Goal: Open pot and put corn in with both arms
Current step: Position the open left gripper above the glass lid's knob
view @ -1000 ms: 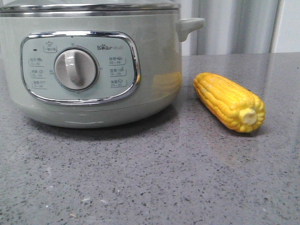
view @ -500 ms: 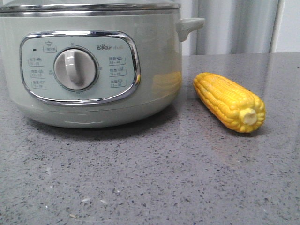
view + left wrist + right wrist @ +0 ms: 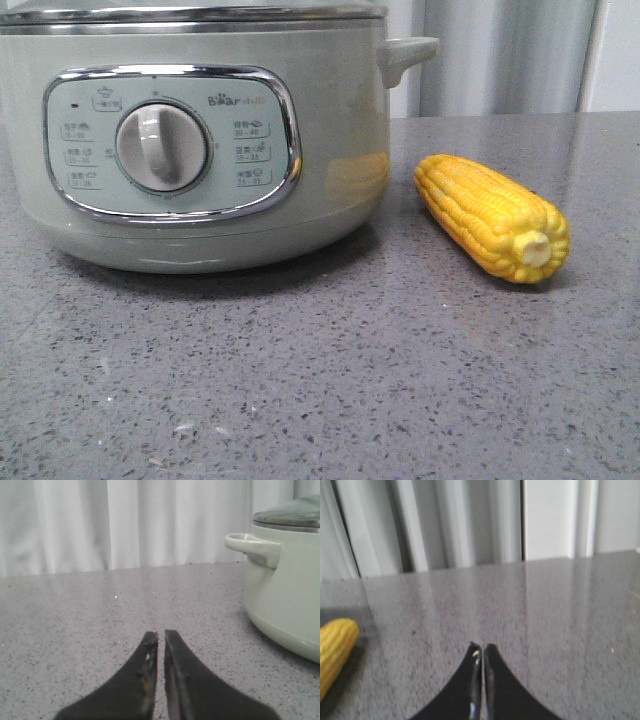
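The pale green pot (image 3: pixel 330 110) stands at the left of the front view with its lid on, steel rim, grey dial (image 3: pixel 160 147) and side handle (image 3: pixel 405 52). The yellow corn (image 3: pixel 490 215) lies on the grey counter to its right, stub end toward the camera. No gripper shows in the front view. In the left wrist view my left gripper (image 3: pixel 160 634) is shut and empty above the counter, with the pot (image 3: pixel 287 585) some way off to one side. In the right wrist view my right gripper (image 3: pixel 482 646) is shut and empty, with the corn (image 3: pixel 334 652) apart from it at the frame's edge.
The speckled grey counter (image 3: pixel 320 380) stretches in front of the pot and corn. Pale curtains (image 3: pixel 125 520) hang behind the counter's far edge.
The front view has shifted very slightly, so pot and corn sit a few pixels further right. Nothing else has moved.
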Controlling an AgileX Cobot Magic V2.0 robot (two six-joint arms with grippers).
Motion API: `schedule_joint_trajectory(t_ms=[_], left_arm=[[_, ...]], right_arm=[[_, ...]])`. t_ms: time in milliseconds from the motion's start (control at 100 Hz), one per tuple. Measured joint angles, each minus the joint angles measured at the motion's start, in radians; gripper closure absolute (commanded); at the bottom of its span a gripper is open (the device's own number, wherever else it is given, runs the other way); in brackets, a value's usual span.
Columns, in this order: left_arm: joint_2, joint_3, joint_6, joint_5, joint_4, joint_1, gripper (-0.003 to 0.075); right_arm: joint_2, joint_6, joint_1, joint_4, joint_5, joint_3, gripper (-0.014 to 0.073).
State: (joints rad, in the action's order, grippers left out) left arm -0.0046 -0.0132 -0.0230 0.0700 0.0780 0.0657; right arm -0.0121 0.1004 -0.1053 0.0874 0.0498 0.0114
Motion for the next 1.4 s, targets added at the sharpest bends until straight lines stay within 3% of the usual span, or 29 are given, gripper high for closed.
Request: schedule_joint_trajectory(t_ms=[200, 440, 640, 710, 860, 950, 1400], left_arm=[[0.063, -0.097, 0.0, -0.007, 0.024, 0.0, 0.0741], [0.288, -0.251, 0.0, -0.022, 0.025, 0.0, 0.0741], [0.484, -0.352, 0.0, -0.199, 0.023, 0.014, 0.0732], [0.547, -0.376, 0.0, -0.276, 0.023, 0.031, 0.0672], [0.675, -0.424, 0.0, -0.378, 0.023, 0.099, 0.0394], [0.746, -0.454, 0.0, -0.423, 0.023, 0.161, 0.0293], [1.104, -0.688, 0.0, -0.487, 0.021, 0.454, 0.0277]], right_arm=[[0.073, 0.0, 0.018, 0.0, 0.082, -0.06, 0.0667], [0.294, 0.0, 0.051, 0.0, 0.177, -0.197, 0.0667], [0.456, 0.0, 0.074, 0.0, 0.148, -0.247, 0.0667], [0.49, 0.0, 0.075, 0.0, 0.148, -0.249, 0.0667], [0.523, 0.0, 0.075, 0.0, 0.139, -0.249, 0.0667], [0.528, 0.0, 0.075, 0.0, 0.124, -0.249, 0.0667], [0.528, 0.0, 0.075, 0.0, 0.116, -0.249, 0.0667]])
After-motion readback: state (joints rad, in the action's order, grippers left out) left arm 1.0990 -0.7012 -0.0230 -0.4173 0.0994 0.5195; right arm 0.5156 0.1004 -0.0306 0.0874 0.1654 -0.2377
